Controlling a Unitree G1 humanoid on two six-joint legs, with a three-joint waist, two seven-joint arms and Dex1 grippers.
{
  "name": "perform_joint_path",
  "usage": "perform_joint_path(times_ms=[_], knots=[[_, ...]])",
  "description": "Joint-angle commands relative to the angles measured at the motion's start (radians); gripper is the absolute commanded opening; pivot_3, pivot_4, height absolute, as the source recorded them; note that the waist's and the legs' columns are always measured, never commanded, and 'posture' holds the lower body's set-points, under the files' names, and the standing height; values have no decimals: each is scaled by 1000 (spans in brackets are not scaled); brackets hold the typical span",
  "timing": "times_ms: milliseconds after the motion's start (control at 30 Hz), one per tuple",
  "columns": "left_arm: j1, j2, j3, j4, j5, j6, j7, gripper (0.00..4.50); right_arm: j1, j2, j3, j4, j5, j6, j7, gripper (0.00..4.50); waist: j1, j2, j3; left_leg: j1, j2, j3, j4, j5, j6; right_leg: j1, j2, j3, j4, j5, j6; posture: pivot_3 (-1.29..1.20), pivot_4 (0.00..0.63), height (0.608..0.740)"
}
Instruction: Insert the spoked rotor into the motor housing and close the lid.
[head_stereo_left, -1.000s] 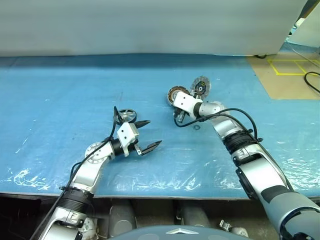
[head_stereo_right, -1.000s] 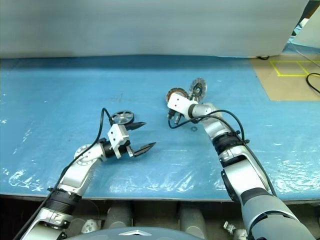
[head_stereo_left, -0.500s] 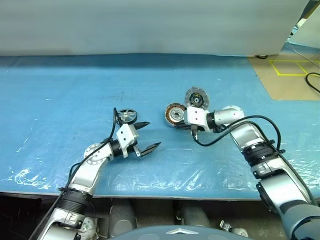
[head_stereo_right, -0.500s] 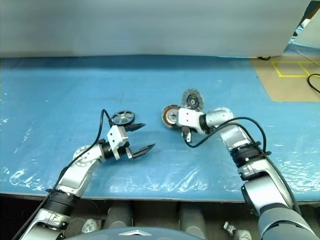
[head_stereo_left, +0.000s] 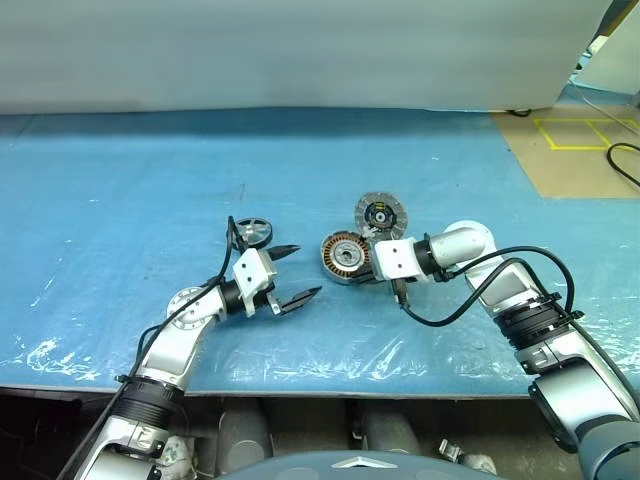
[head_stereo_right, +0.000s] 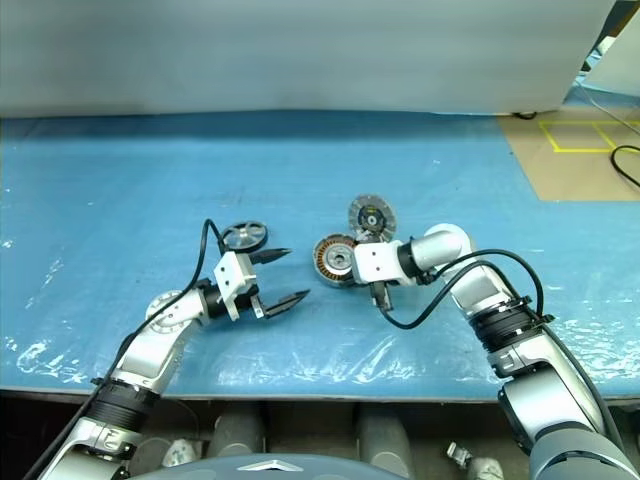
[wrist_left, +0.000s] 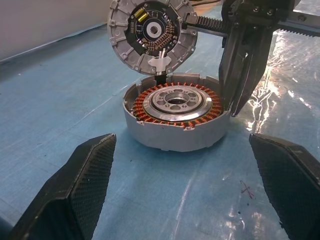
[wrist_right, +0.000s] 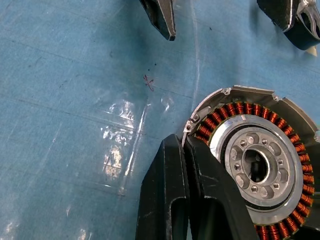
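Copper-wound motor housing (head_stereo_left: 345, 256) against right pincer (head_stereo_left: 371, 268)

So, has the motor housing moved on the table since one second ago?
Yes. The motor housing has slid toward the robot, nearer the spoked rotor, which lies in the same place, with the shut right end effector against it.

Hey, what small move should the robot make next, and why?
Probably finish nudging the motor housing with the shut right gripper, then open that gripper. The motor housing lies open with the lid leaning beside it, the rotor still sits on the table, and the left jaws stand open nearby.
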Motion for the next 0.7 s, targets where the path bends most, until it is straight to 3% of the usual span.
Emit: perform_joint_path(times_ms=[33, 433, 700], knots=[[2, 3, -2, -24, -8, -4, -3, 4500, -36, 12, 9, 25, -22, -42, -25, 30, 0, 0, 0, 0, 0, 0, 0, 0, 0, 0, 0, 0, 0, 0, 0, 0, 150, 740], [-4, 5, -4, -18, -8, -3, -8, 4500, -125, 0, 71, 195, -122, -275, -30, 30, -1, 0, 0, 0, 0, 0, 1, 0, 0, 0, 0, 0, 1, 0, 0, 0, 150, 740], [-15, 0, -8, -8, -5, -3, -12, 4500, -264, -3, 108, 387, -146, -471, 22, 30, -2, 0, 0, 0, 0, 0, 3, 0, 1, 0, -1, 0, 2, 0, 0, 0, 150, 740]])
